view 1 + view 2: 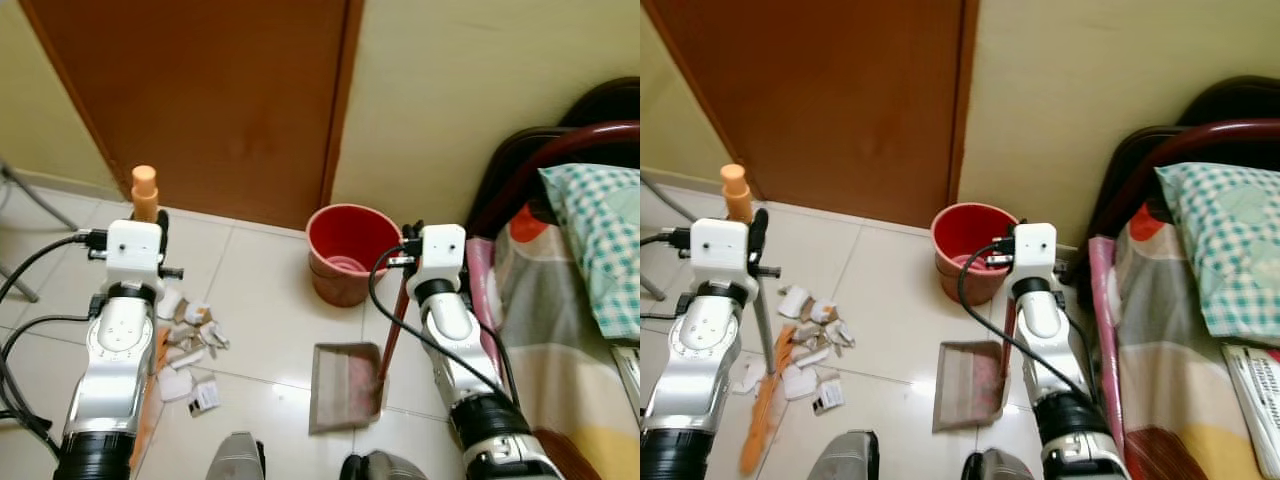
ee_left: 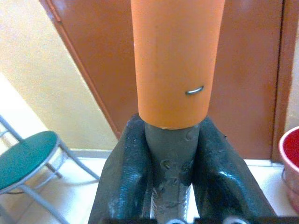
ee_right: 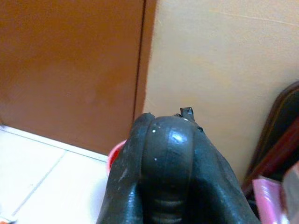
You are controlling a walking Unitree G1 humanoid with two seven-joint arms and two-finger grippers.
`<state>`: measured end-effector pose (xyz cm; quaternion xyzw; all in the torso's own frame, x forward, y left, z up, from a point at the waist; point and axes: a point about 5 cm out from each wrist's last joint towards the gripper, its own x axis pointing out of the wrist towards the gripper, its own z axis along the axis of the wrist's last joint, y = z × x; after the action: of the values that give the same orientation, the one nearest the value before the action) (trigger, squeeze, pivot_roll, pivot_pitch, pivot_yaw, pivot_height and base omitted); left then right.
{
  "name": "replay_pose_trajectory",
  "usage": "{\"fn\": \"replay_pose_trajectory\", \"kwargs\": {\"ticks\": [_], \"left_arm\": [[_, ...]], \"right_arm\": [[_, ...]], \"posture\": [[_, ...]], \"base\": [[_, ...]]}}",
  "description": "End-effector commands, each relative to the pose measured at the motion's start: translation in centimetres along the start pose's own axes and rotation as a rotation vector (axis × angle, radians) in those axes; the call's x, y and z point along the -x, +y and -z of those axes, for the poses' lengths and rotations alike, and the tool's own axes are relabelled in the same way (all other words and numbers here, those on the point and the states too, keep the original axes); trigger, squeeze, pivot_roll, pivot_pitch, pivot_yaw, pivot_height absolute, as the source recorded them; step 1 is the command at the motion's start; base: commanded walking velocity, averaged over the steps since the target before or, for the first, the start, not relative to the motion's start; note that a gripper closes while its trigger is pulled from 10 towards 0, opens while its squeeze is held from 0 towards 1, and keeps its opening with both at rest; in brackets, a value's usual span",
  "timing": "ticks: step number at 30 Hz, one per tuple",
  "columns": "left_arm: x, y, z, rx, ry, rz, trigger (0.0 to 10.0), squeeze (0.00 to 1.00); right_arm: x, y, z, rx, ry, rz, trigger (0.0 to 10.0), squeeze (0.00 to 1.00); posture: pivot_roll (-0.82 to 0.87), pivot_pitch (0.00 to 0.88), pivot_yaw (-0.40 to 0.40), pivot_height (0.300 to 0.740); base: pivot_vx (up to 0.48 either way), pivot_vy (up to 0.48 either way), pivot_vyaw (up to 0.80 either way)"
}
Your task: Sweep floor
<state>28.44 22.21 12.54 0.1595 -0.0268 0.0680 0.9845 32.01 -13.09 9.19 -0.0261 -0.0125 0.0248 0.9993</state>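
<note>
The broom (image 1: 758, 330) stands nearly upright on the robot's left, with its long axis running from the floor up to the left gripper (image 2: 170, 154). The shaft is grey metal, capped by an orange handle tip (image 2: 176, 60) that points up past the gripper. The orange bristle head (image 1: 768, 415) rests on the tiled floor (image 1: 260, 300) beside the left arm. In the left wrist view, both black fingers (image 2: 128, 172) are clamped on the grey shaft just below the orange tip.

The dustpan (image 1: 345, 385) lies flat on the floor in front of the robot. It is a dull grey-brown tray with a pinkish stain on its surface. Its dark red handle (image 1: 393, 335) rises steeply from the pan's rear edge to the right gripper (image 3: 170, 154). In the right wrist view, the black fingers (image 3: 126, 172) are closed around the rounded black end of the handle.

A scatter of paper scraps (image 1: 190, 345), white and brown, lies on the tiles just beside the broom head, well to the left of the dustpan.

A red bucket (image 1: 345, 250) stands against the wall (image 1: 480, 80), just beyond the dustpan. A brown door (image 1: 210, 90) is behind the broom. A bed (image 1: 570, 300) with a checked pillow (image 1: 600, 240) is on the robot's right. A green chair (image 2: 23, 161) stands near the door.
</note>
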Motion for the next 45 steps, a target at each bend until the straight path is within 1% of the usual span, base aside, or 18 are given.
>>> {"fn": "replay_pose_trajectory", "kwargs": {"ticks": [1, 2, 5, 6, 8, 11, 14, 20, 24, 25, 28, 29, 32, 35, 37, 42, 44, 45], "left_arm": [[-0.3, -0.4, -0.8, 0.004, -0.033, 0.018, 10.0, 0.0], [-0.3, -0.6, -0.8, 0.006, -0.034, 0.021, 10.0, 0.0], [-0.7, -1.8, -1.3, 0.062, -0.047, 0.064, 10.0, 0.0], [-0.7, -1.8, -1.3, 0.062, -0.047, 0.064, 10.0, 0.0], [-0.9, -2.9, -2.0, 0.107, -0.073, 0.11, 10.0, 0.0], [-0.9, -3.4, -2.2, 0.125, -0.078, 0.128, 10.0, 0.0], [-0.8, -4.4, -2.2, 0.158, -0.075, 0.171, 10.0, 0.0], [-1.1, -5.8, -2.9, 0.209, -0.09, 0.212, 10.0, 0.0], [-1.5, -6.3, -3.5, 0.245, -0.096, 0.204, 10.0, 0.0], [-1.5, -6.3, -3.5, 0.245, -0.096, 0.204, 10.0, 0.0], [-2.0, -6.2, -3.7, 0.285, -0.086, 0.15, 10.0, 0.0], [-2.2, -6.0, -3.9, 0.285, -0.092, 0.123, 10.0, 0.0], [-2.3, -5.8, -4.0, 0.287, -0.093, 0.103, 10.0, 0.0], [-2.4, -4.8, -3.8, 0.253, -0.091, 0.048, 10.0, 0.0], [-2.4, -4.6, -3.6, 0.249, -0.086, 0.046, 10.0, 0.0], [-1.7, -3.6, -3.1, 0.184, -0.098, 0.075, 10.0, 0.0], [-1.6, -3.6, -3.0, 0.18, -0.097, 0.077, 10.0, 0.0], [-1.3, -3.4, -2.7, 0.178, -0.089, 0.086, 10.0, 0.0]], "right_arm": [[-0.2, -0.6, -0.3, -0.007, -0.018, 0.036, 10.0, 0.0], [-0.2, -0.7, -0.2, -0.012, -0.016, 0.045, 10.0, 0.0], [-0.4, -1.0, 0.1, -0.017, 0.01, 0.097, 10.0, 0.0], [-0.4, -1.0, 0.1, -0.017, 0.01, 0.097, 10.0, 0.0], [-0.5, -1.1, 0.3, -0.035, 0.032, 0.131, 10.0, 0.0], [-0.6, -1.1, 0.5, -0.051, 0.047, 0.146, 10.0, 0.0], [-0.9, -1.0, 0.6, -0.063, 0.06, 0.161, 10.0, 0.0], [-1.1, -0.8, 0.7, -0.058, 0.071, 0.173, 10.0, 0.0], [-1.2, -0.7, 0.8, -0.061, 0.074, 0.189, 10.0, 0.0], [-1.2, -0.7, 0.8, -0.061, 0.074, 0.189, 10.0, 0.0], [-1.1, -0.5, 0.9, -0.058, 0.071, 0.192, 10.0, 0.0], [-1.1, -0.4, 0.9, -0.059, 0.072, 0.191, 10.0, 0.0], [-1.0, -0.3, 1.0, -0.061, 0.075, 0.191, 10.0, 0.0], [-1.0, -0.2, 1.1, -0.063, 0.079, 0.189, 10.0, 0.0], [-1.0, -0.2, 1.2, -0.063, 0.08, 0.189, 10.0, 0.0], [-0.8, -0.3, 1.2, -0.066, 0.079, 0.191, 10.0, 0.0], [-0.8, -0.4, 1.2, -0.066, 0.079, 0.192, 10.0, 0.0], [-0.7, -0.5, 1.2, -0.07, 0.079, 0.197, 10.0, 0.0]], "posture": [[0.01, 0.087, -0.03, 0.74], [0.01, 0.087, -0.03, 0.74], [0.01, 0.084, -0.033, 0.74], [0.01, 0.084, -0.033, 0.74], [0.01, 0.084, -0.038, 0.74], [0.02, 0.085, -0.039, 0.74], [0.02, 0.086, -0.041, 0.74], [0.01, 0.089, -0.042, 0.74], [0.01, 0.096, -0.042, 0.74], [0.01, 0.096, -0.042, 0.74], [0.0, 0.098, -0.039, 0.74], [0.0, 0.098, -0.039, 0.74], [0.0, 0.101, -0.035, 0.74], [0.0, 0.101, -0.035, 0.74], [0.0, 0.101, -0.035, 0.74], [0.0, 0.108, -0.034, 0.74], [0.0, 0.108, -0.034, 0.74], [0.01, 0.11, -0.039, 0.74]], "base": [[0.0, 0.0, 0.0], [0.0, 0.0, 0.0], [0.0, 0.0, 0.0], [0.0, 0.0, 0.0], [0.0, 0.0, 0.0], [0.0, 0.0, 0.0], [0.0, 0.0, 0.0], [0.0, 0.0, 0.0], [0.0, 0.0, 0.0], [0.0, 0.0, 0.0], [0.0, 0.0, 0.0], [0.0, 0.0, 0.0], [0.0, 0.0, 0.0], [0.0, 0.0, 0.0], [0.0, 0.0, 0.0], [0.0, 0.0, 0.0], [0.0, 0.0, 0.0], [0.0, 0.0, 0.0]]}}
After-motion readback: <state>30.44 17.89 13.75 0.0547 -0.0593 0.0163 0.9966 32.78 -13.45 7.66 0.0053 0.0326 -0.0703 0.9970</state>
